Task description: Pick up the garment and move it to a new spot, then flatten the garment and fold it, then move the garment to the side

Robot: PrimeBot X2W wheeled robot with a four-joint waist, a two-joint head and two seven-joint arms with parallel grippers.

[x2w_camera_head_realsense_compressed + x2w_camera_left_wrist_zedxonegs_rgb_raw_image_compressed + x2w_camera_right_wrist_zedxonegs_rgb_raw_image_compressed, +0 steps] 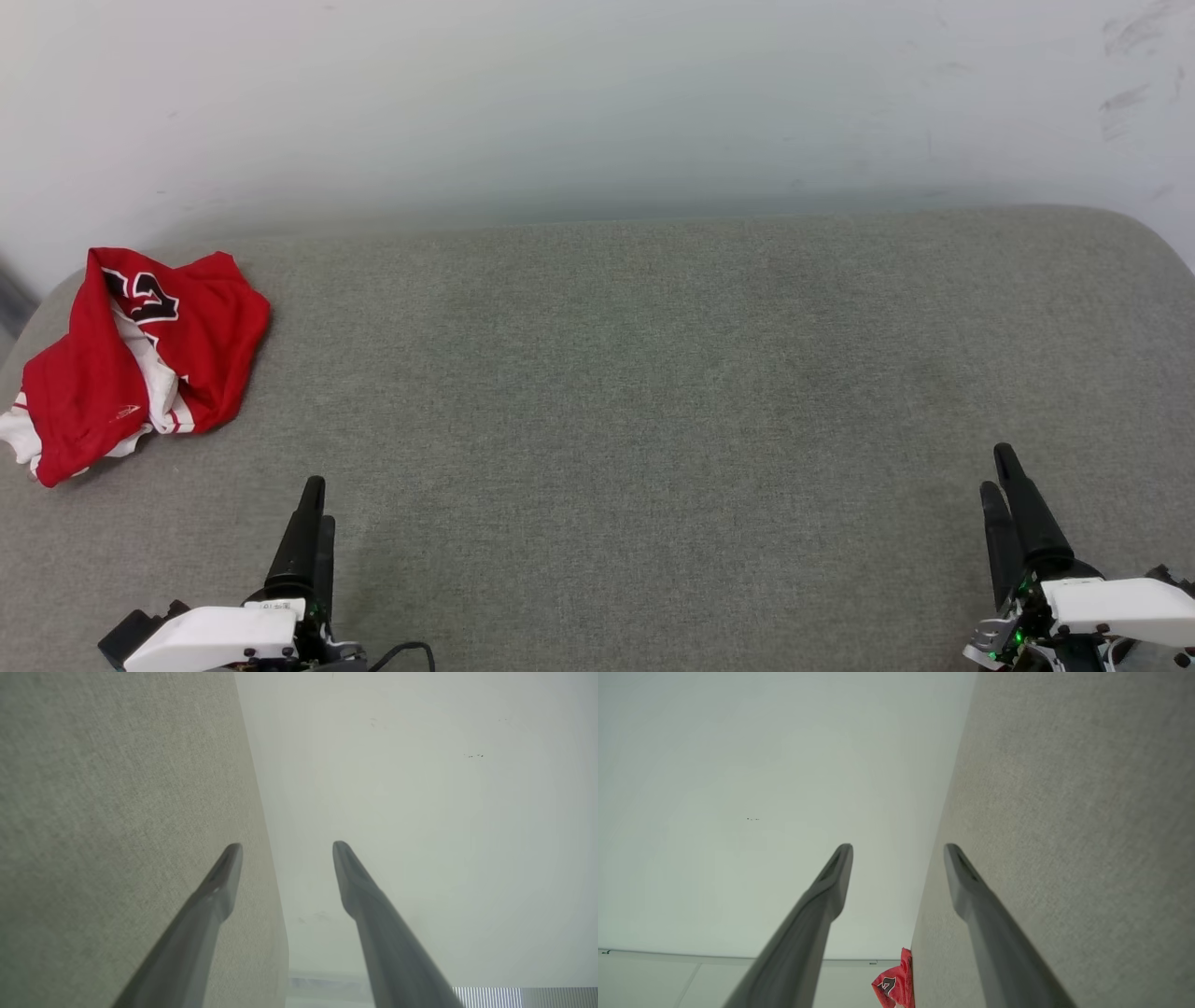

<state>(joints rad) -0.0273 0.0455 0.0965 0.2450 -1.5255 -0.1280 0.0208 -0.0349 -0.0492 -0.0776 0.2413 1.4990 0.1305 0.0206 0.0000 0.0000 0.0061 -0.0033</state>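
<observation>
Grey woven fabric covers the broad padded surface (653, 373) that fills the head view, with a pale white wall (597, 93) rising behind its far edge. One garment lies on it: a crumpled red jersey with white sleeves and black white-outlined lettering (140, 359), heaped in the far left corner close to the left edge. The heap is longer from far to near than across, and its near end slants toward the left edge. The left gripper (317, 499) hangs over the near edge, left of the middle, with its two dark fingers pointing toward the far edge. The jersey lies ahead of it and to its left, near but not touching. The right gripper (997, 471) sits at the near right corner, well apart from the jersey, with the whole width of the surface between them. By that layout the left arm is plainly the nearer one for the first reach, which would call for a move forward and leftward.

In the left wrist view, the left gripper (286, 847) has its two fingers spread wide with nothing between them. The grey surface (117, 812) runs along one side of them and the wall (420, 812) along the other.

In the right wrist view, the right gripper (899, 848) is likewise released and empty, fingers well apart. The red jersey (894, 984) shows small and distant at the far end of the grey surface (1064, 812), against the wall (738, 788).

Counted: one garment, two grippers, two fingers on each.
</observation>
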